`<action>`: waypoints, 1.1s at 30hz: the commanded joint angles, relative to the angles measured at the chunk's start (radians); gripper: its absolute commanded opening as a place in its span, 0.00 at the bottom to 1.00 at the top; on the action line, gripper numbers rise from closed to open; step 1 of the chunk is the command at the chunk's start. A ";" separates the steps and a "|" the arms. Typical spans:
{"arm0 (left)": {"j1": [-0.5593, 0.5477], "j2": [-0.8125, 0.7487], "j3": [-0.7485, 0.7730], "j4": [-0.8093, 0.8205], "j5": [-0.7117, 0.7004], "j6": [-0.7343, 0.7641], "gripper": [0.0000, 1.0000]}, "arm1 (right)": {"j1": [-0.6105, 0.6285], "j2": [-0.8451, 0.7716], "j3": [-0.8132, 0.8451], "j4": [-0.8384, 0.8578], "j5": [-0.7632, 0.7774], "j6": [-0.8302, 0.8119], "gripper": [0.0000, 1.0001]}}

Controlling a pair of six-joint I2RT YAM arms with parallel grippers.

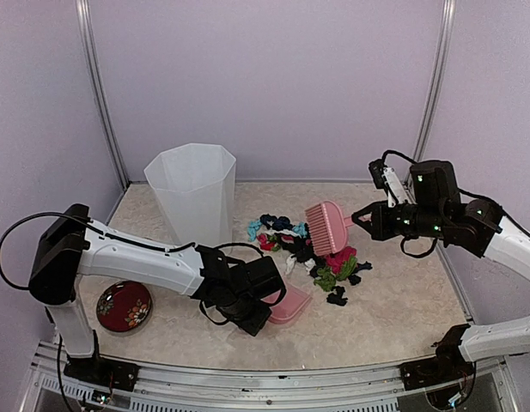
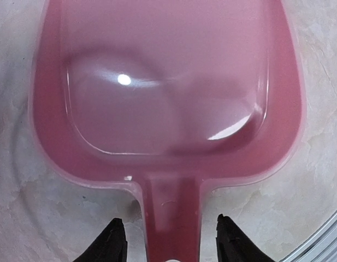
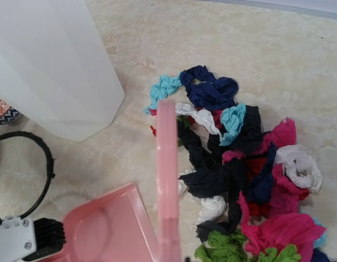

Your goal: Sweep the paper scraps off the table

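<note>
The paper scraps (image 1: pixel 309 253) lie in a loose pile of black, magenta, green, teal, navy and white at the middle of the table (image 1: pixel 393 309); they also show in the right wrist view (image 3: pixel 239 169). My right gripper (image 1: pixel 362 219) is shut on the pink brush (image 1: pixel 328 225), which hangs over the right side of the pile and shows edge-on in the right wrist view (image 3: pixel 168 174). The pink dustpan (image 1: pixel 290 305) lies flat on the table just left of the pile. My left gripper (image 2: pixel 172 232) is open, with a finger on each side of the dustpan's handle (image 2: pixel 173 213) and a gap on both sides.
A tall white translucent bin (image 1: pixel 194 193) stands behind the left arm, close to the pile's left side (image 3: pixel 48 65). A red patterned dish (image 1: pixel 124 306) sits at the near left. The metal frame runs along the table's near edge.
</note>
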 commanded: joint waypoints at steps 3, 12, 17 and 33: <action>0.004 -0.047 -0.031 0.043 -0.025 -0.018 0.70 | -0.006 -0.005 -0.010 0.042 0.004 0.001 0.00; -0.086 -0.220 -0.246 0.297 -0.082 -0.085 0.97 | -0.006 0.000 -0.034 0.073 0.009 0.000 0.00; -0.153 -0.245 -0.321 0.400 -0.213 -0.092 0.99 | -0.006 0.021 -0.033 0.095 -0.007 0.002 0.00; -0.145 -0.230 -0.453 0.677 -0.324 -0.045 0.92 | -0.006 0.017 -0.035 0.086 -0.028 0.026 0.00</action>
